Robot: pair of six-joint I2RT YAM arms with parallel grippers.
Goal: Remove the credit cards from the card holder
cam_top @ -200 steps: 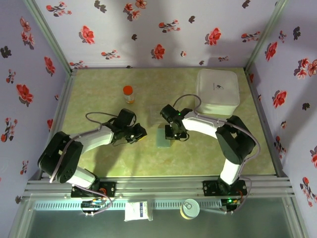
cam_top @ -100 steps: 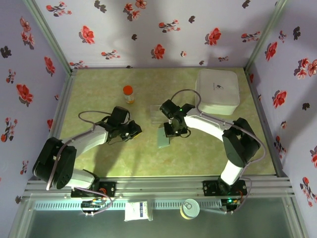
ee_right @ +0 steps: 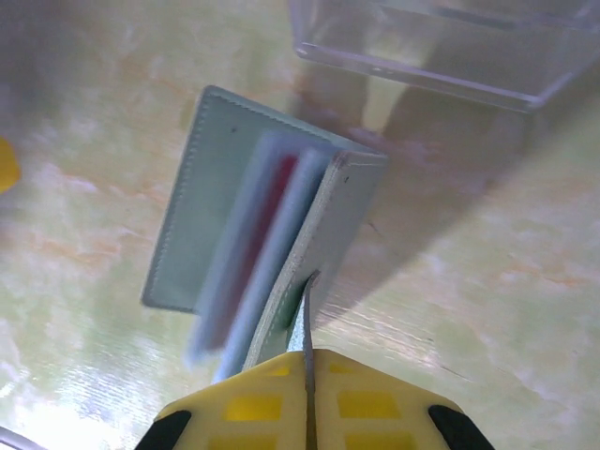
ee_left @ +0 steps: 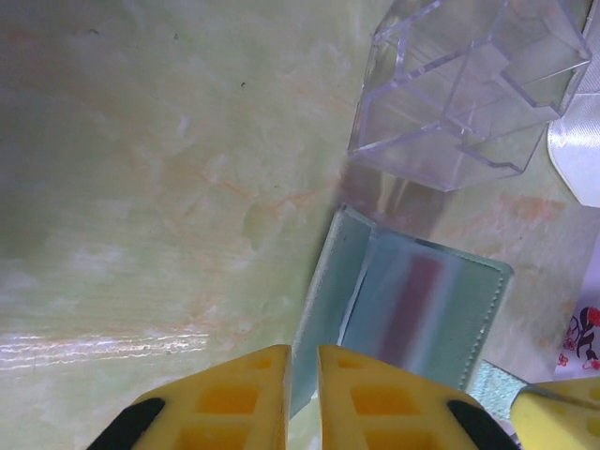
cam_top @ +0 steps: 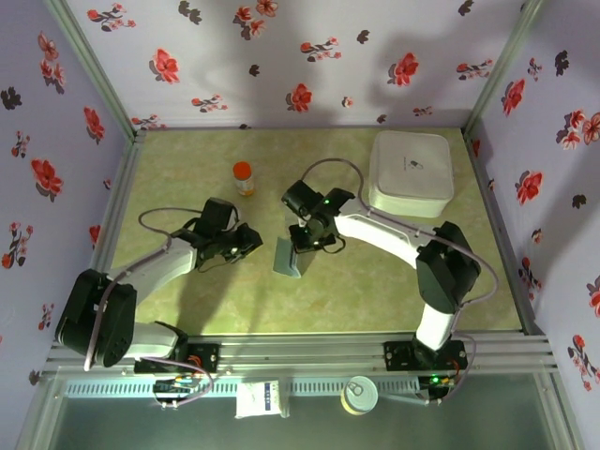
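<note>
Dragged leftward since the earlier frame, the card holder (cam_top: 287,257) now lies near the middle of the table (cam_top: 375,300). One of its panels stands up, pinched in the closed right gripper (ee_right: 306,364), and red and blue credit cards (ee_right: 251,246) show between the panels. The left gripper (ee_left: 302,380), narrowed to a slit on nothing, hovers just beside it toward the left edge.

credit cards (ee_right: 262,225): blurred, count unclear | card holder (ee_left: 412,309): lower edge behind left fingers (ee_left: 375,403) | clear box (ee_left: 459,84): cut by top edge
</note>
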